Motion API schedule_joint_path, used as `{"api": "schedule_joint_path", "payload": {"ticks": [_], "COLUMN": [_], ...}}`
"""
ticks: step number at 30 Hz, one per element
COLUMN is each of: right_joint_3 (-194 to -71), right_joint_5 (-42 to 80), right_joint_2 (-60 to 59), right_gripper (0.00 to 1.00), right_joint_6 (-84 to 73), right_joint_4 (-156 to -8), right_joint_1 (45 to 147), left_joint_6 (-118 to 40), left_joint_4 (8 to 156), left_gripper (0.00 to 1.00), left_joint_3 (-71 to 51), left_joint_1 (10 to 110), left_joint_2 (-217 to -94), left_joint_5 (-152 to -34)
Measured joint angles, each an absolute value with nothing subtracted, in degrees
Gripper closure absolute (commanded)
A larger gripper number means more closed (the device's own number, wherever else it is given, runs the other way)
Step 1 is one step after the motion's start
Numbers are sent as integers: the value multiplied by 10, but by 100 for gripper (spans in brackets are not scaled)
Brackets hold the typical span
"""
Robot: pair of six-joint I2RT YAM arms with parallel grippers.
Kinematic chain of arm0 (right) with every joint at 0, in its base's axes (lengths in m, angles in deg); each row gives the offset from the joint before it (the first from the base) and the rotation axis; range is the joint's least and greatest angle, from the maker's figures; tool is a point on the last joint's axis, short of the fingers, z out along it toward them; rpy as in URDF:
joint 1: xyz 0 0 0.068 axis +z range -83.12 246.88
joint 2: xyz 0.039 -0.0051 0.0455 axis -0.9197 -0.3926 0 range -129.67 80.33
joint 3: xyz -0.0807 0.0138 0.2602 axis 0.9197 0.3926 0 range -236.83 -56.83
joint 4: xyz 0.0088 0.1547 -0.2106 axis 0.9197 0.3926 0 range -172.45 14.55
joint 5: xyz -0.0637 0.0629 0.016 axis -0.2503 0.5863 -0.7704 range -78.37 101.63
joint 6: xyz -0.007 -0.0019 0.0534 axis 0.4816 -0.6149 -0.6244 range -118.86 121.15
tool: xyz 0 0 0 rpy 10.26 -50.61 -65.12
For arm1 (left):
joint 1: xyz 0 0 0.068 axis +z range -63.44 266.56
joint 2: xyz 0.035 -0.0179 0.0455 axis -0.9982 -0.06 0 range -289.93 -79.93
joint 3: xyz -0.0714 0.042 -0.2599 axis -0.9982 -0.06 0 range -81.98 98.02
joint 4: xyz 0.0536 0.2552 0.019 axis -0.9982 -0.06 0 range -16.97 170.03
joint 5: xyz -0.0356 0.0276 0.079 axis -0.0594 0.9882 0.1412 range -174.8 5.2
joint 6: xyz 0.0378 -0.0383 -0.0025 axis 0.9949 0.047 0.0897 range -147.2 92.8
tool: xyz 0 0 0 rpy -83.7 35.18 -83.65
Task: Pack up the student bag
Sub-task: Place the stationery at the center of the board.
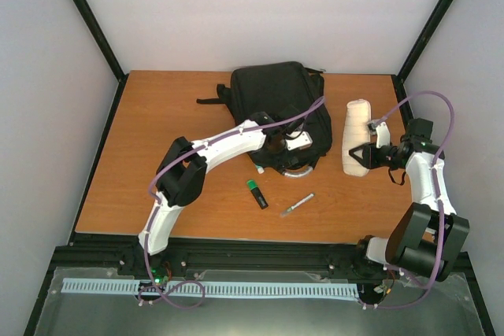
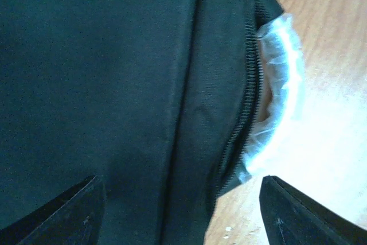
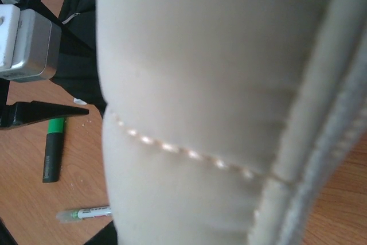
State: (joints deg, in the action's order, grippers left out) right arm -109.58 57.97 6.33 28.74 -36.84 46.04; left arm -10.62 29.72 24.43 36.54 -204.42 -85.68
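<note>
- At 12 o'clock on the table (image 1: 157, 147), just past centre, lies the bag (image 1: 272, 100): flat, black woven fabric, slack and creased.
- Left gripper (image 2: 181, 193) hangs over the bag's 6 o'clock edge. Jaws are spread wide with nothing pinched.
- Zip (image 2: 250, 84) runs up between the tips, a fine black coil. I cannot tell whether it is run open, and no pull is visible.
- Loop handle (image 2: 281, 78) sits at 3 o'clock of the zip: pale, curved, with a crinkled glossy wrap.
- Right gripper (image 1: 365, 155) is closed on the near end of the pouch (image 1: 356, 135), at 3 o'clock of the bag and apart from it.
- Pouch: white, padded, oblong and soft, with a stitched seam across and a corded edge.
- Highlighter (image 1: 257, 194) at 6 o'clock of the bag and pen (image 1: 297, 205) at 5 o'clock are both slim, rigid and loose on the wood.
- Step in hand, my reading: open a mouth in the bag for the pouch.
- Left: pinch a fabric fold beside the zip, not the slick handle, and lift so the mouth gapes toward 3 o'clock.
- Right: feed the pouch narrow end first. The padding squashes, so no tighter grip is needed.
</note>
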Motion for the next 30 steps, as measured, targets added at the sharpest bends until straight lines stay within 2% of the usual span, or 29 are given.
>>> {"api": "schedule_joint_path", "payload": {"ticks": [9,13,16,21,30], "right_joint_3": [-1092,-1091,-1091,-1092,-1154], "right_joint_5": [580,580,579,569,566], "right_joint_2": [61,61,61,61,31], "right_gripper": [91,91,91,93,96], "right_joint_6": [287,287,287,287,294], "right_joint_4": [-369,-370,-370,-372,-333], "right_joint_1": [460,460,460,462,488], "left_joint_6": [-88,-80,-75,-69,-70], "left_joint_4": [329,339,342,342,341], "left_gripper": [35,46,61,79,95], "left_joint_3": [245,245,245,246,260], "left_joint_1": [364,361,359,359,358], "left_joint_2": [-2053,-2055,-2058,-2068,-2068], "left_joint_5": [-775,-761,-759,-764,-764]}}
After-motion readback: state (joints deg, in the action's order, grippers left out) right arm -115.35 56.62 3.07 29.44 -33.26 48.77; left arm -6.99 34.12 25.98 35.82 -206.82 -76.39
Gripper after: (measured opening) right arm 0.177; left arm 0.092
